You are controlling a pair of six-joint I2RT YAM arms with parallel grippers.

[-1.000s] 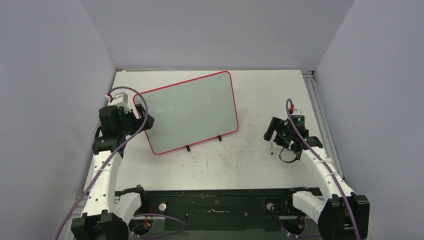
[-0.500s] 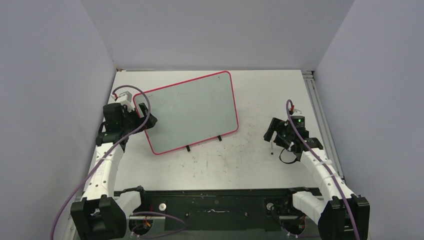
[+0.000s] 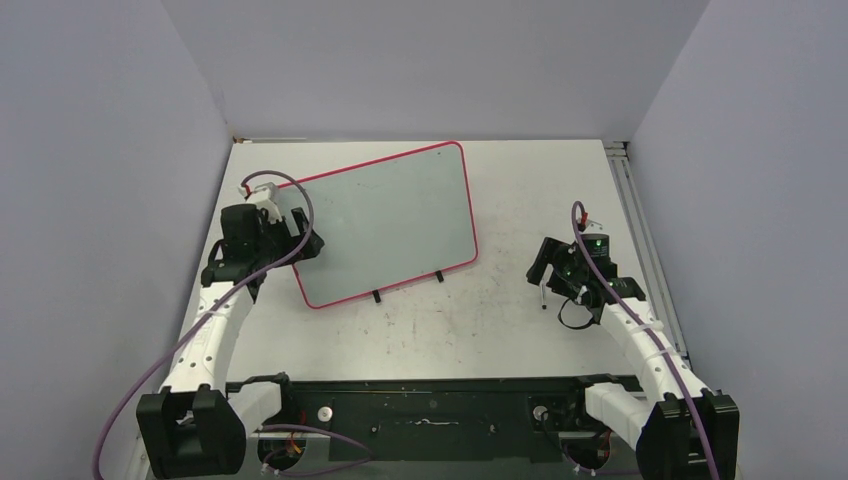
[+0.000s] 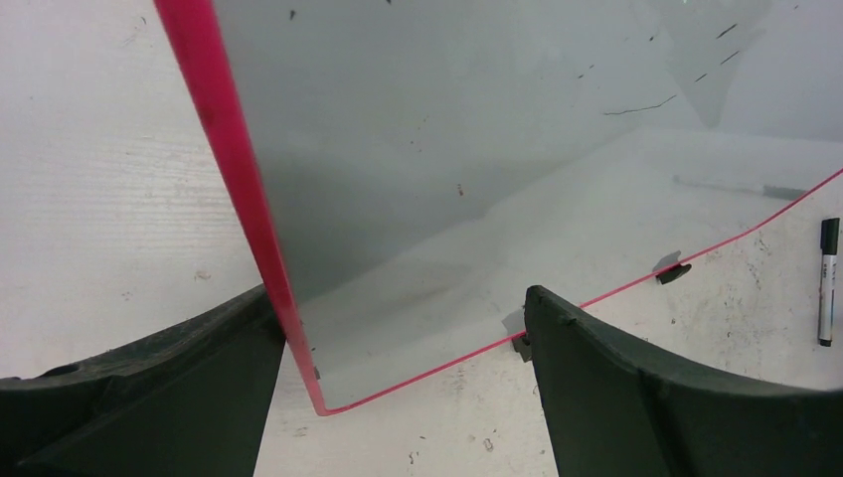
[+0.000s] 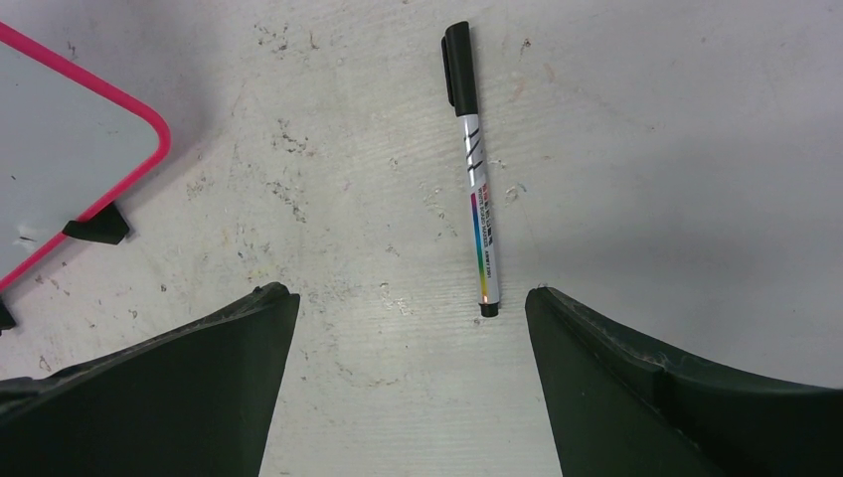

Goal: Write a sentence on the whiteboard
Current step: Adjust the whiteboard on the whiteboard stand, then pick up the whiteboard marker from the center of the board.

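The whiteboard (image 3: 380,225), pale with a pink-red rim, stands tilted on small black feet at the table's middle. No sentence shows on it, only small dark specks. My left gripper (image 3: 300,242) is open at the board's left edge. In the left wrist view the rim (image 4: 227,159) runs just inside the left finger and the board's lower left corner lies between the jaws (image 4: 398,303). My right gripper (image 3: 547,268) is open and empty above a black-capped marker (image 5: 475,179) lying on the table. In the right wrist view the marker's end lies near the right finger, ahead of the gripper (image 5: 413,296).
The marker also shows in the top view (image 3: 543,293) and the left wrist view (image 4: 826,283), to the right of the board. A board corner and a black foot (image 5: 97,229) show in the right wrist view. Grey walls enclose the scuffed white table (image 3: 450,330).
My left arm has moved right and forward, bringing its open jaws onto the board's left edge. The right arm, the marker and the board have not moved.
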